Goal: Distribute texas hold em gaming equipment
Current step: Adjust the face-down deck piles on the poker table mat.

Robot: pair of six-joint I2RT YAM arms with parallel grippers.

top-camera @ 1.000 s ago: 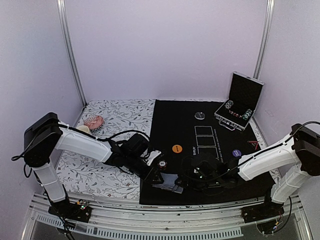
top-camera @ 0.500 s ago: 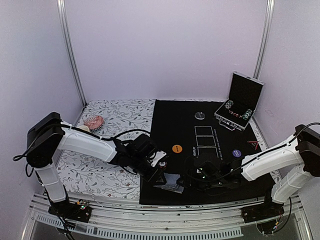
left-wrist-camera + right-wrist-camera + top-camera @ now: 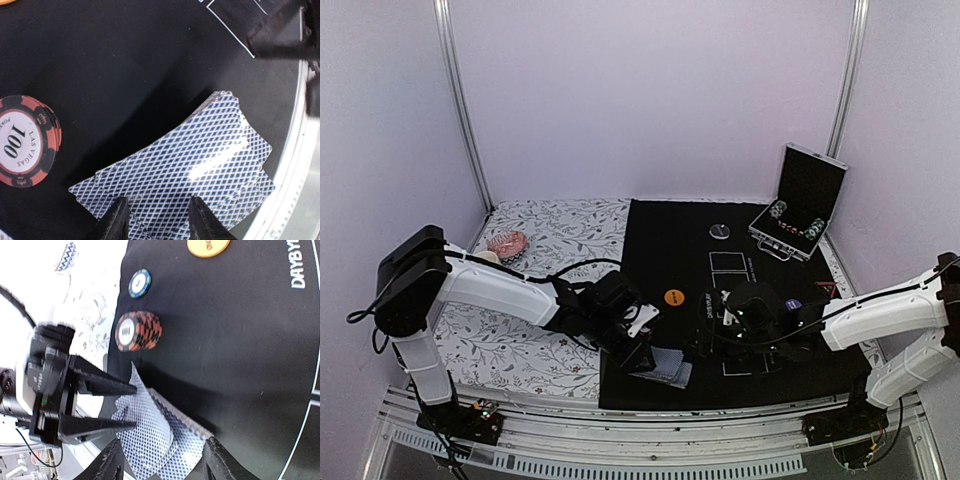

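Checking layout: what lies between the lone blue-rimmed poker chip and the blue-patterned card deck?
A stack of red-and-black striped poker chips, seen in the right wrist view.

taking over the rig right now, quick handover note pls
Left gripper: open over the card deck at the near edge of the black mat.
Right gripper: open beside the deck, nothing clearly held.
Out on the mat: red chip stack, blue chip, orange disc, purple disc, silver disc, red triangle.
Left: no cards seen dealt yet; more chips in the case.

Left tool [image 3: 159,205] open over splayed blue-backed cards [image 3: 210,150]. Red 100 chip stack [image 3: 27,140] lies apart, left, on black mat [image 3: 125,55].
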